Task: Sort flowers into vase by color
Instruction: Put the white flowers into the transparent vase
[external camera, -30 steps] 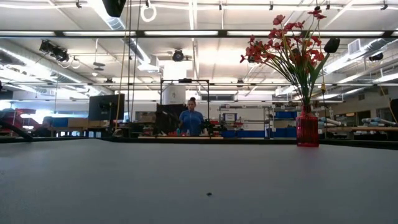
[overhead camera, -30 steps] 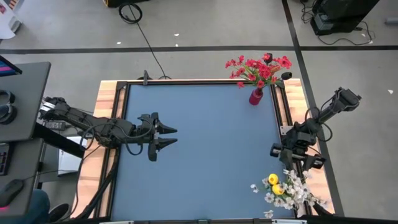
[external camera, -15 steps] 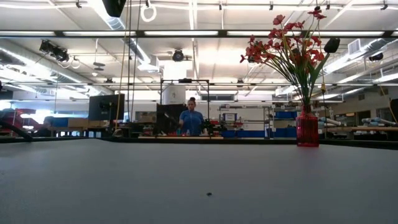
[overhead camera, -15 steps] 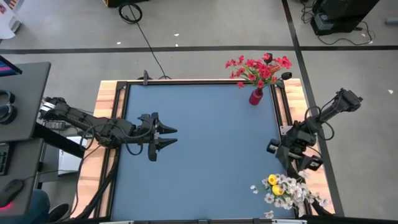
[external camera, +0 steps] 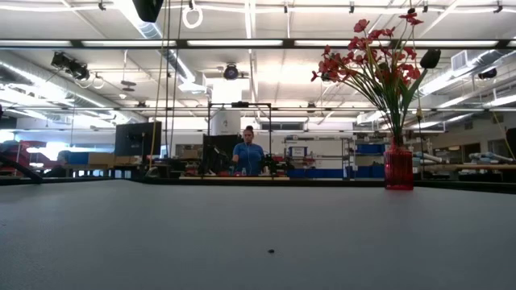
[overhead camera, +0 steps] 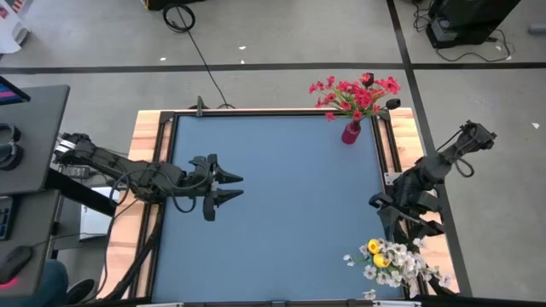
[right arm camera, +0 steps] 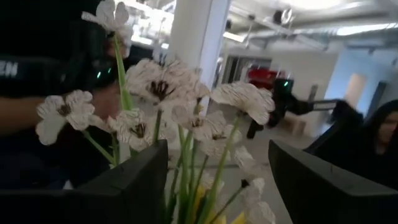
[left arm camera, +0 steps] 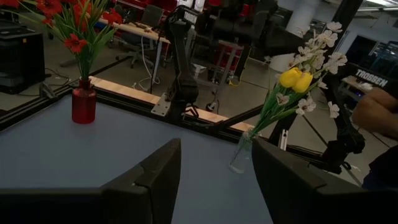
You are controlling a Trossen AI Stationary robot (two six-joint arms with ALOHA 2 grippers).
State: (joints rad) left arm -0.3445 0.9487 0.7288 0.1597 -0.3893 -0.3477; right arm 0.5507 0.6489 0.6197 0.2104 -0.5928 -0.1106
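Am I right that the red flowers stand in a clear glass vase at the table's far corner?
Not quite: the red flowers stand in a red vase, as the low view shows. The clear vase is the one that holds the yellow and white flowers, seen in the left wrist view. The far-corner part is right.

Bright, even light falls from long ceiling tube lights (external camera: pixel 242 43), which glare white in the low view. The blue table (overhead camera: pixel 281 196) shows only soft, faint shadows from overhead. The left wrist view is dim and murky; in the right wrist view the white blossoms (right arm camera: pixel 180 106) sit close and blurred
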